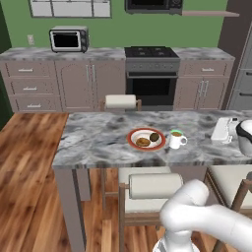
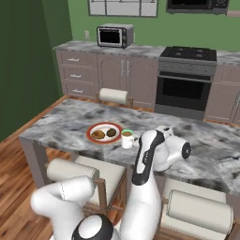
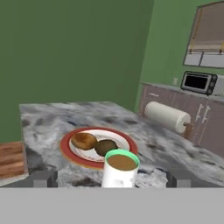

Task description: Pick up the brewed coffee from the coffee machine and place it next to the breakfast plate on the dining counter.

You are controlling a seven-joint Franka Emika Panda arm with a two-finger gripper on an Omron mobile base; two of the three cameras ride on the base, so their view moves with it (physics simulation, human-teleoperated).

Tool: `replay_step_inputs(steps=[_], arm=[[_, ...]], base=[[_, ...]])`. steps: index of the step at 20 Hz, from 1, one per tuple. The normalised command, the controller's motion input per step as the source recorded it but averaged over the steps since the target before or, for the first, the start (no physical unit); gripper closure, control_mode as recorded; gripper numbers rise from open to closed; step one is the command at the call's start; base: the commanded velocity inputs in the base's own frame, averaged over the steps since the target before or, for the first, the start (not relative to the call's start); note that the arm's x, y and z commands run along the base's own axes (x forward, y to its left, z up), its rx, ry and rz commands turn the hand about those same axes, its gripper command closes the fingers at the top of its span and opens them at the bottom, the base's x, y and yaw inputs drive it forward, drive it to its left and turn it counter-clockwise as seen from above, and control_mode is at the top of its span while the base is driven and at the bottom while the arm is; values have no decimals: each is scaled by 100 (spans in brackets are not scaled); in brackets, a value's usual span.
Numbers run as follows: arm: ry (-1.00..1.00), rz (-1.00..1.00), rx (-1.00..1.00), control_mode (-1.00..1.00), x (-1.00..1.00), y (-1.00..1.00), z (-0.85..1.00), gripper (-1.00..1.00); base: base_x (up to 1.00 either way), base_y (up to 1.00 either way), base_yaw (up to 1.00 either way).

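While standing upright on the counter (image 1: 88, 142) just beside the plate (image 1: 146, 139), handle pointing away from it, mug (image 1: 175, 140) free of any grip. Gripper (image 3: 111, 178) spread wide, holding nothing, one finger to each side of the mug and clear of it. Probably light, stiff and smooth, so likely slippery and breakable; brown coffee near the rim, apt to spill if tipped. Best taken around the body below the green rim, kept level, not by the handle.
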Motion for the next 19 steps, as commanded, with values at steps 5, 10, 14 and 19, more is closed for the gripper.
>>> replay_step_inputs(steps=[5, 10, 14, 19], arm=[[-11, -18, 0, -100, -62, 20, 100, -100], [-8, -9, -9, -100, -33, 57, 100, -100], [-4, -4, -16, -100, -14, 75, 89, -100], [-1, -2, -20, -100, -1, 89, 61, -100]], base=[[0, 0, 0], [0, 0, 0], [0, 0, 0], [0, 0, 0]])
